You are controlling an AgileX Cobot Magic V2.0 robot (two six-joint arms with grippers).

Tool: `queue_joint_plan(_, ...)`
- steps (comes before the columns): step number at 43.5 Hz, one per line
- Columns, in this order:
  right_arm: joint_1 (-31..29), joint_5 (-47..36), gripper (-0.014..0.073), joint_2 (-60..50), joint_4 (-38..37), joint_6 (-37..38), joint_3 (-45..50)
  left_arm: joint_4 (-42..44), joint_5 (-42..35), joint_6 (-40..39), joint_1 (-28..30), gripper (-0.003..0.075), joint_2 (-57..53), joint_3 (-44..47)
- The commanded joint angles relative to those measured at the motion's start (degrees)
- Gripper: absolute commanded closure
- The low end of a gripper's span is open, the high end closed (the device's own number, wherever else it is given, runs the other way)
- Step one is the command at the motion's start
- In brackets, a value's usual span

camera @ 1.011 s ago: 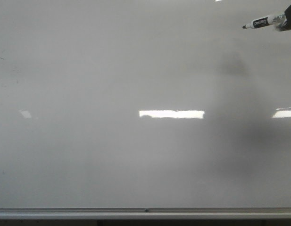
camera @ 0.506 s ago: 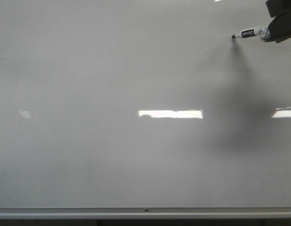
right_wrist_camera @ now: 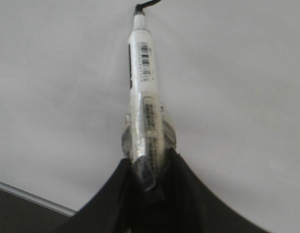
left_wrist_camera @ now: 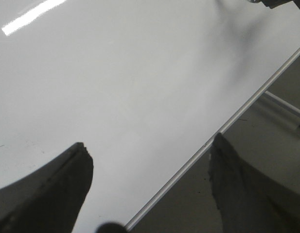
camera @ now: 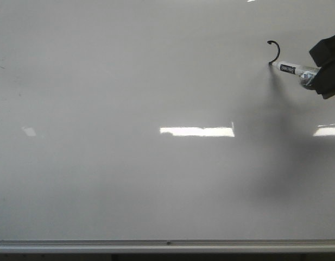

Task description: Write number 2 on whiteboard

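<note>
The whiteboard [camera: 129, 81] fills the front view, glossy white-grey with a silver frame edge along the bottom. My right gripper [camera: 319, 73] at the upper right is shut on a white marker [camera: 291, 69]; its tip touches the board. A black curled stroke [camera: 276, 50], the top of the number 2, stands above the tip. In the right wrist view the marker [right_wrist_camera: 142, 87] points away from the shut gripper [right_wrist_camera: 149, 167] and its tip meets the stroke [right_wrist_camera: 147, 5]. My left gripper [left_wrist_camera: 150, 160] is open and empty over the board's [left_wrist_camera: 115, 73] edge.
The board's silver frame [camera: 167, 246] runs along the bottom of the front view and diagonally in the left wrist view [left_wrist_camera: 256, 90]. Bright light reflections [camera: 197, 131] lie on the board. A dark shadow [camera: 286, 141] falls below the right arm.
The right gripper has moved down and slightly right with the marker, and its tip has drawn a black curled stroke on the board where none was before.
</note>
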Motion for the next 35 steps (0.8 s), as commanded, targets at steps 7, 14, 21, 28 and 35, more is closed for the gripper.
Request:
queue_joint_plan(7, -5.1, -0.5, 0.0661, -1.2, -0.3, -0.3, -1.4, -1.5, -4.2, -0.6, 0.2, 0.0229, -0.4, -1.4)
queue_joint_plan(14, -4.7, 1.1, 0.0661, -2.9, 0.4, -0.3, -1.6, -1.5, -4.6, -0.6, 0.2, 0.0229, -0.4, -1.4)
queue_joint_plan(21, -0.6, 10.1, 0.0661, -10.1, 0.4, -1.2, -1.6, -1.9, -4.6, 4.6, -0.5, 0.0229, 0.7, -1.5)
queue_joint_plan(28, 8.6, 22.8, 0.0661, -16.8, 0.4, -10.0, -3.2, -3.6, 0.3, 10.7, -4.9, 0.0229, 5.6, -4.3)
queue_joint_plan(35, 18.1, 35.4, 0.0661, -19.4, 0.8, -16.8, -6.4, -3.6, 3.9, 16.0, -14.4, 0.0229, 12.2, -8.2)
